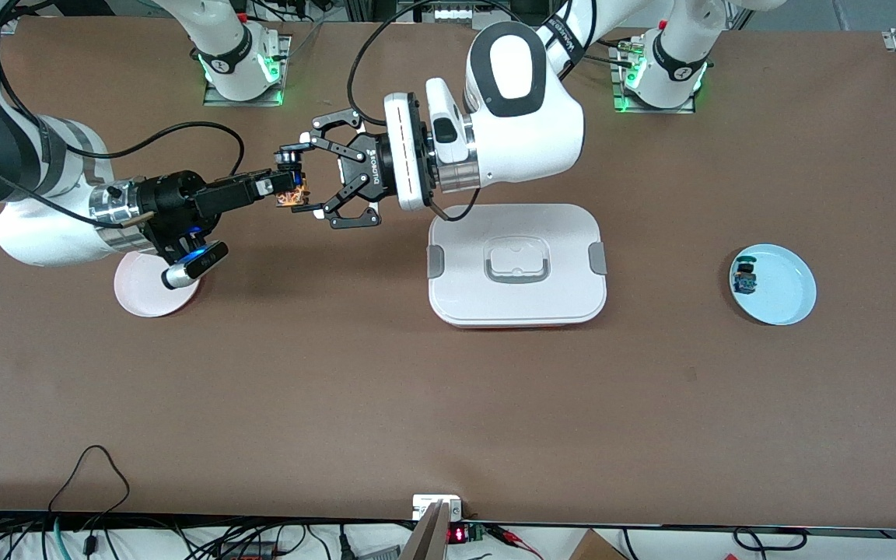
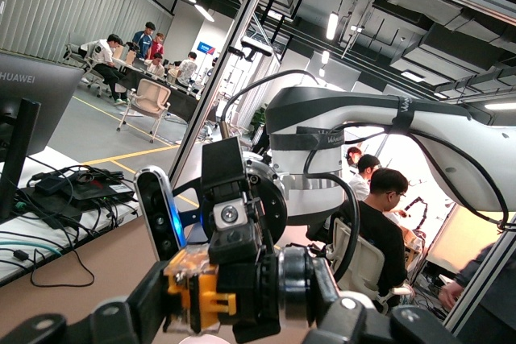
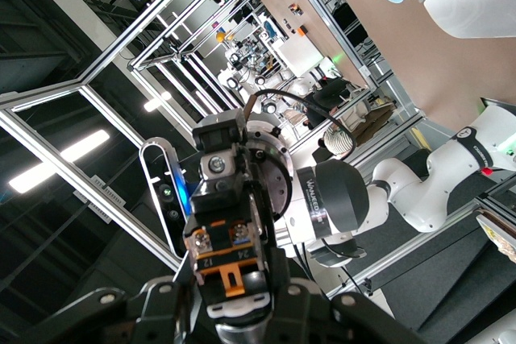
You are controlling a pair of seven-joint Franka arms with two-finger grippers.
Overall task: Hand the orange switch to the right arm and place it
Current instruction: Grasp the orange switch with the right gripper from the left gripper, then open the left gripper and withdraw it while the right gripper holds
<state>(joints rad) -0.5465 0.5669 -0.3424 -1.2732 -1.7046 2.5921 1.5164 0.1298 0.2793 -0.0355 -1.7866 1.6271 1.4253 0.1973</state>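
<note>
- Brown tabletop fills the scene, bare along its near edge.
- Toward the right arm's end lies a pale pink plate, partly hidden under that arm's wrist. I judge it the likely drop spot.
- At mid-table sits a white lidded box, which plays no part in this step.
- Toward the left arm's end is a light blue plate. It holds a dark switch with blue-green parts, not the one wanted.
- Farther from the front camera than the box and the pink plate, the two arms meet tip to tip above the table for the handover.
- The orange switch hangs in the air between them, its orange body plain in the left wrist view and the right wrist view.
- The right gripper has its slim fingers pinched on the switch, as far as I can judge.
- The left gripper brackets the switch with its linkage fingers spread wide and still holding it, so they must open before the right arm can carry it off.
- Both arm bases stand along the table's farthest edge.
</note>
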